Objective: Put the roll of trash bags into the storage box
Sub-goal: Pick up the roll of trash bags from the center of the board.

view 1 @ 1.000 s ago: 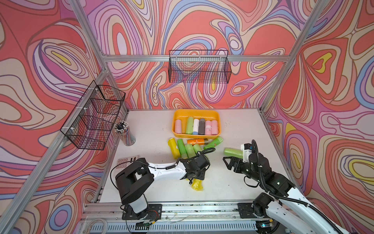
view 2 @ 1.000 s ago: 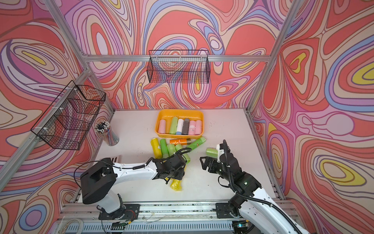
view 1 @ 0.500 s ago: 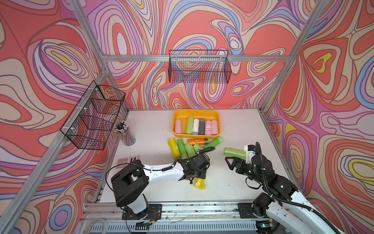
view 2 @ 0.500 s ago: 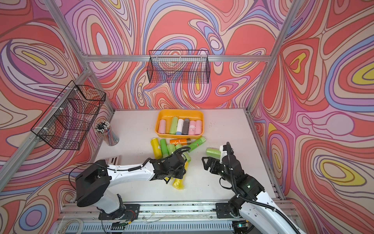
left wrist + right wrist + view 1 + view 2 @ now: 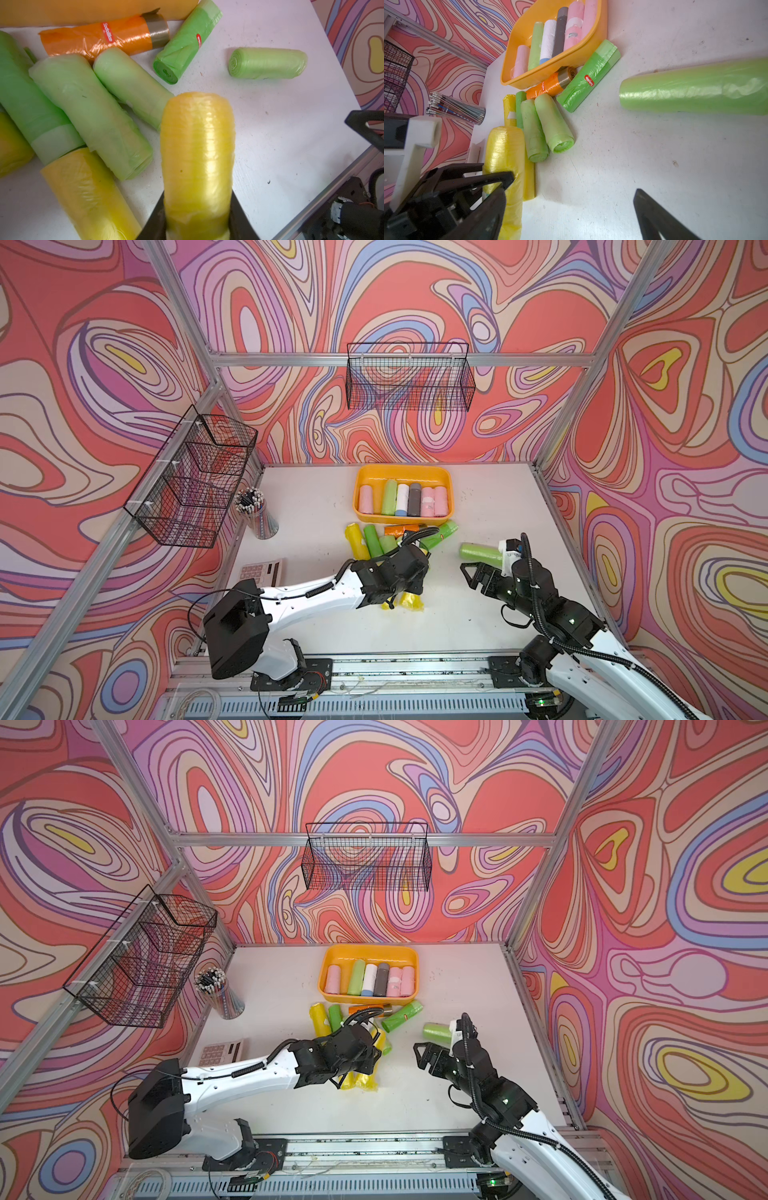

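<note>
Bench (image 5: 316, 506) carries the storage box (image 5: 444, 472) at its far side, six rolls (image 5: 414, 499) already inside. Right gripper (image 5: 430, 1057) hovers spread and empty. Left gripper (image 5: 197, 225) pinches the middle of the yellow roll of trash bags (image 5: 197, 145), low beside the pile, well short of the box. Light, squashy, slick film, I judge: a mid-length hold sags less. Loose rolls (image 5: 87, 116) number eight: five green, two yellow, one orange.

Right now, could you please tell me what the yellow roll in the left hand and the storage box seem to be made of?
The yellow roll gripped by the left hand looks like thin, glossy plastic film wound in layers: translucent, wrinkled, with bright highlights. The storage box looks like rigid moulded plastic, smooth and slightly shiny, with rounded corners and a flared rim.
</note>
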### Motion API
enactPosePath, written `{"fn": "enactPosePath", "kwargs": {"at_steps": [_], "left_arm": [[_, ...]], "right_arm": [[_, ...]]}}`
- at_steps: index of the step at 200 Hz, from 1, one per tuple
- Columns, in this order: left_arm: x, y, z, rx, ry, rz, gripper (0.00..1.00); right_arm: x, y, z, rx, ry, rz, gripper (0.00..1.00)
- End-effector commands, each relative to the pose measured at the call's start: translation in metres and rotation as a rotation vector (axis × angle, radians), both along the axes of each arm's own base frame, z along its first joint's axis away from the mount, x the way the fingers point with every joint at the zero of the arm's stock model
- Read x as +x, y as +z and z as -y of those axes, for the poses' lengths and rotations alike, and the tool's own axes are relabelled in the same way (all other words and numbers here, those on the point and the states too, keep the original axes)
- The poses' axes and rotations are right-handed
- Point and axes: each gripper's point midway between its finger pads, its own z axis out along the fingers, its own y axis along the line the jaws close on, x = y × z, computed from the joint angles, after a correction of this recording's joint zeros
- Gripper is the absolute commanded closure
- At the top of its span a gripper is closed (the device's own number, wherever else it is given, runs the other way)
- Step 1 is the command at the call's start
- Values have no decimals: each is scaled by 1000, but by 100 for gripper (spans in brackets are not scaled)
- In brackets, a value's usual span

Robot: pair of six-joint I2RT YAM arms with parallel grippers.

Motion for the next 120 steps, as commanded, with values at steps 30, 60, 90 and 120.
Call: {"fn": "enactPosePath", "kwargs": {"at_steps": [30, 60, 90, 120], "left_arm": [[21, 27, 0, -9, 28, 43, 80], [34, 35, 0, -24, 40, 35, 80], [47, 51, -4, -34, 60, 51, 80], [62, 60, -16, -47, 102, 65, 80]], "right_arm": [[2, -1, -2, 17, 3, 16, 2], [5, 2, -6, 27, 14, 39, 2], [10, 0, -12, 40, 30, 55, 2], [14, -5, -19, 34, 56, 52, 2]]}}
